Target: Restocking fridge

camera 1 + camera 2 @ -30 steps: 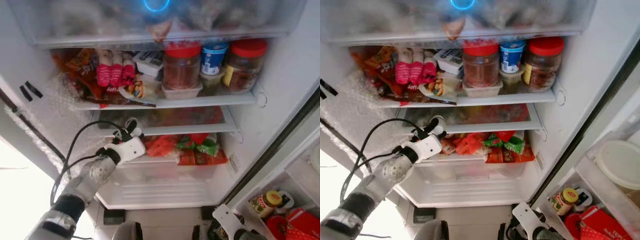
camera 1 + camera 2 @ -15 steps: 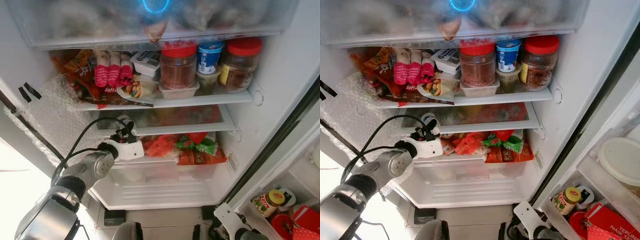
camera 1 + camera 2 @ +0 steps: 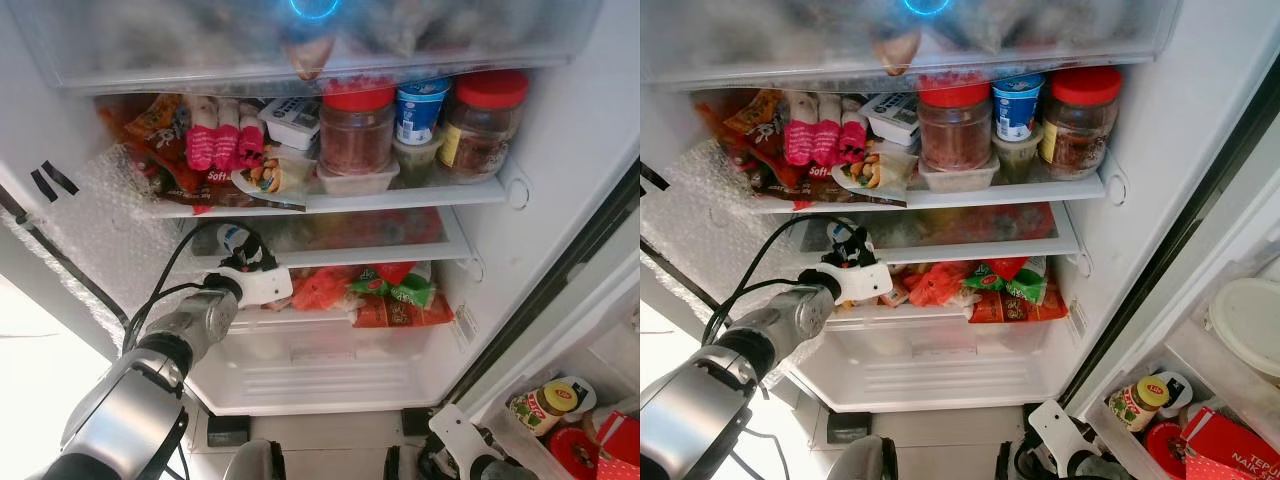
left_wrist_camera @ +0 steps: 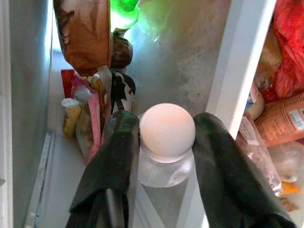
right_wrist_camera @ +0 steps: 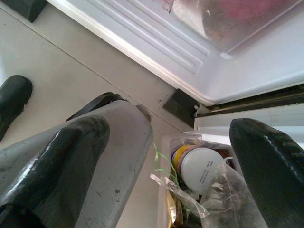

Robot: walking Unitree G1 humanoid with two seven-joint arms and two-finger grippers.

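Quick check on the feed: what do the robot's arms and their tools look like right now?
The left arm is silver metal with black joint bands, a white wrist block and looping black cables. Its left tool has two long black fingers. The right tool has two thick, scuffed black fingers.

The bottle point(image 4: 165, 151) is clear plastic with a pale pink-white cap, held between black fingers point(image 4: 111, 178) of the left gripper point(image 4: 164, 175). The arm point(image 3: 160, 355) is silver with a white wrist. 2 jars point(image 3: 357, 130) carry red lids over brown contents; a tub point(image 3: 421, 108) is blue and white. Pink packs point(image 3: 222, 142) sit beside orange wrappers. Red and green bags point(image 3: 395, 295) lie on the white shelf point(image 3: 400, 200).
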